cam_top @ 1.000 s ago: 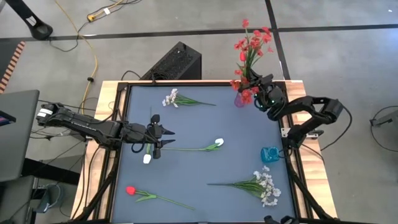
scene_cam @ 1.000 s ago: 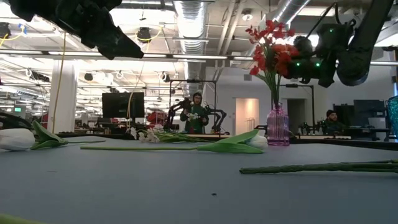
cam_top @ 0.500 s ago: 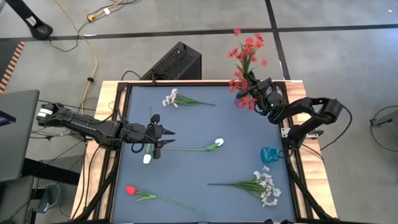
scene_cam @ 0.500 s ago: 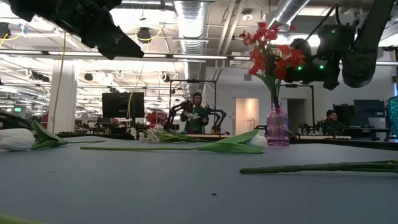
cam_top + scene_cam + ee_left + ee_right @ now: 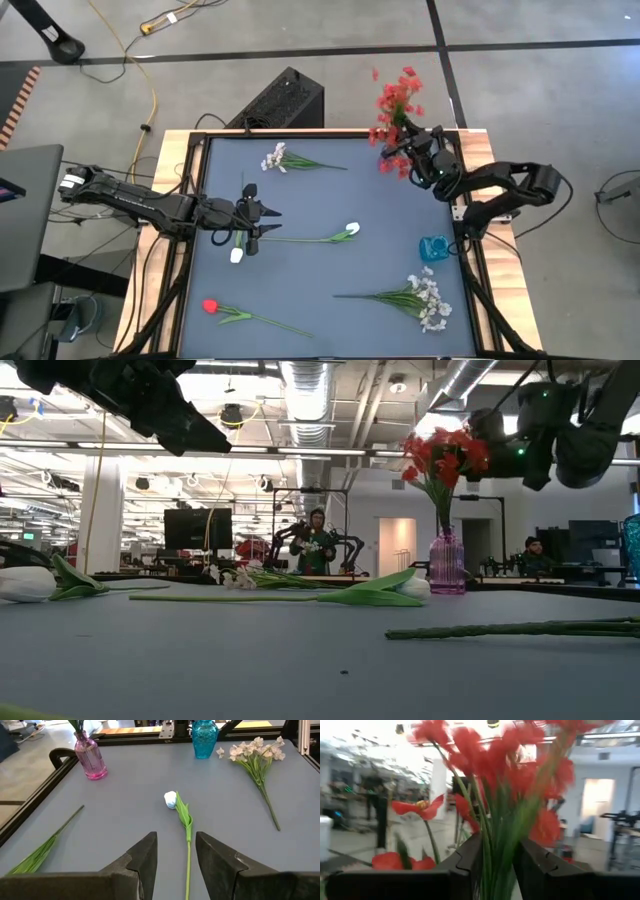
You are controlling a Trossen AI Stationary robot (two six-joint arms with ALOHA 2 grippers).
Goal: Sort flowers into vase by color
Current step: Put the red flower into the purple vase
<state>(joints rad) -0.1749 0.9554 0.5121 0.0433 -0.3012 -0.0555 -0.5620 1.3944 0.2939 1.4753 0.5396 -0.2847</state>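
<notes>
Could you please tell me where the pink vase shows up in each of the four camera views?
High view: pink vase at the table's far right corner, mostly hidden under the red flowers.
Low view: right of centre, standing on the table with the red flowers in it.
Left wrist view: upper left.
Right wrist view: not in it, only the red flowers.
Shared landmark: the white tulip.

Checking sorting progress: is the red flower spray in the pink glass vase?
In: the red flower spray stands upright, stems in the pink glass vase.

Right gripper has loosened around the red spray.
</notes>
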